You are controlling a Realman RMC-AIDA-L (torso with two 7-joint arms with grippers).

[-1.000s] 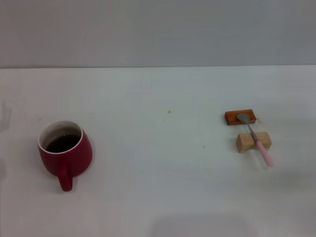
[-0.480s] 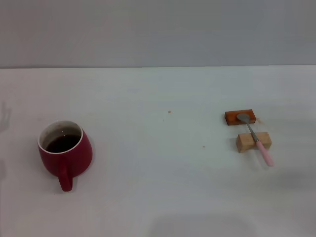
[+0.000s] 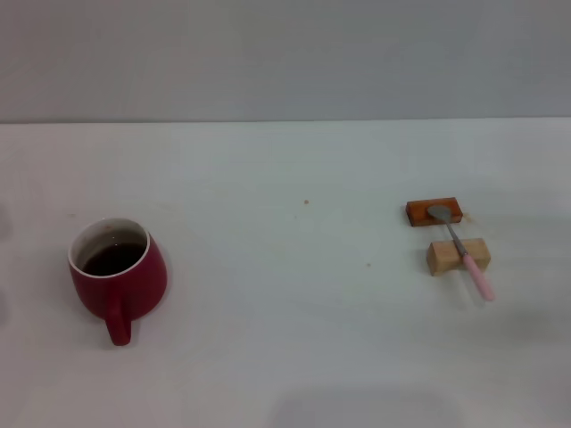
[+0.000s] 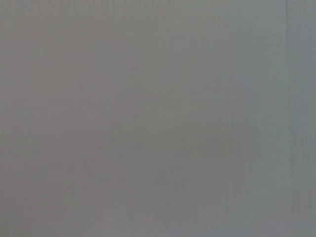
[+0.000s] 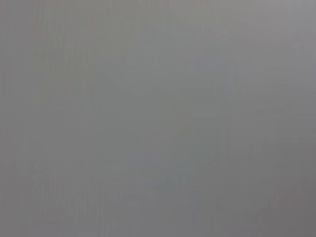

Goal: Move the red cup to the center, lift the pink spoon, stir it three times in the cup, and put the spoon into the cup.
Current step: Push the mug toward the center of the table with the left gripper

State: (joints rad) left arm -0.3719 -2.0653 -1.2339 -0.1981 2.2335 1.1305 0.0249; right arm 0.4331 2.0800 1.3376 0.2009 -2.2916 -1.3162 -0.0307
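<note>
No step begun. Red cup (image 3: 117, 275) sits far left; pink spoon (image 3: 461, 249) rests across two wooden blocks (image 3: 458, 256), right. Neither gripper shows, so jaws unknowable. You likely move the cup first.

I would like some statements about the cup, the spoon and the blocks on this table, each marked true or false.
1. The red cup stands at the center of the table. False: it stands on the robot's left side.
2. The cup holds dark liquid. True.
3. The pink spoon is inside the cup. False: it lies across two blocks on the robot's right side.
4. The spoon's metal bowl rests on the reddish-brown block. True.
5. The spoon's neck crosses the pale wooden block. True.
6. A gripper holds the cup's handle. False: no gripper shows in the head view, and both wrist views show only plain grey.
</note>
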